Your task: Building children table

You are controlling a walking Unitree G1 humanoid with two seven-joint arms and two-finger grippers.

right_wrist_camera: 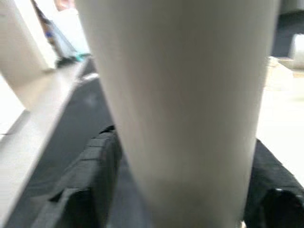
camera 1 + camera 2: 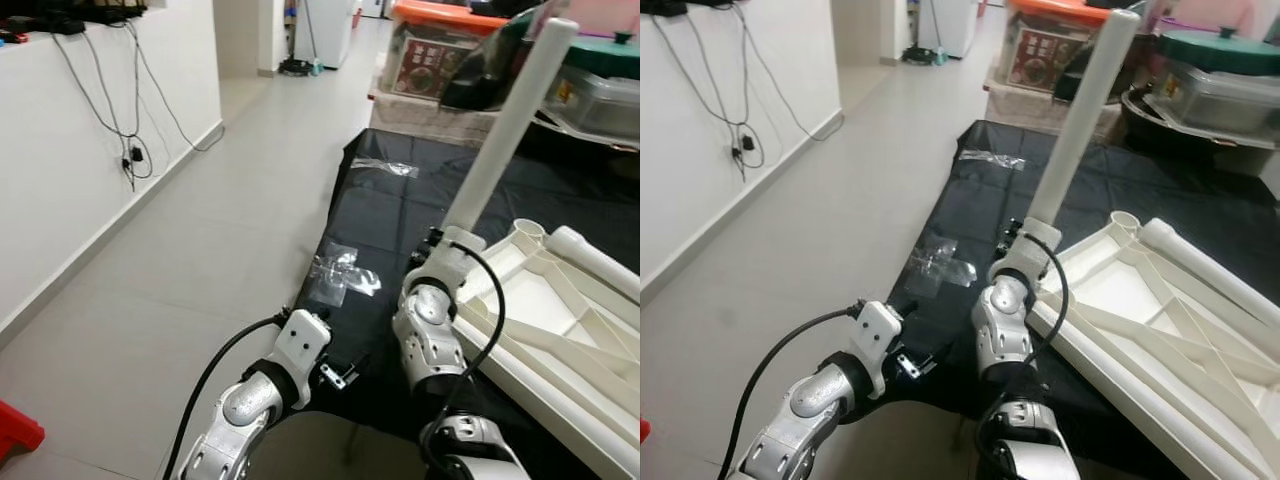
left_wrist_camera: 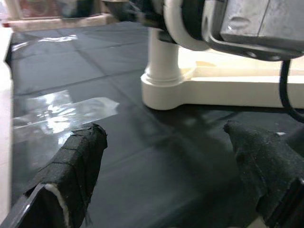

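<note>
— So, which step are you on?

— Fitting a leg, as I judge it. My right pincer [image 1: 180, 190] is clamped on the white table leg [image 2: 505, 130], one black finger at each side of the tube. The leg stands nearly upright, leaning a little toward one o'clock, with its foot in the corner socket [image 3: 164, 90] of the upturned children's table frame [image 2: 1160, 330]. The frame lies ribs-up on the black sheet [image 2: 400, 220], at about three o'clock from my right wrist.

— And the other arm?

— My left pincer [image 3: 166, 161] hovers low over the sheet with its fingers apart, holding nothing, aimed at that same socket from about nine o'clock.

— What does the next move call for?

— Probably keeping the leg straight over the socket and pressing or twisting it home; I can't tell whether it is fully seated. A second leg [image 2: 590, 262] lies along the frame's far edge, toward two o'clock, and I'd guess it goes in afterwards.

— Any containers about?

— Strips of clear tape are stuck on the sheet at about one o'clock from my left wrist. Beyond the sheet, at twelve o'clock, stands an orange-lidded bin [image 2: 440, 45], its contents unclear, and a lidded pot [image 2: 1220, 75] at one o'clock.
</note>
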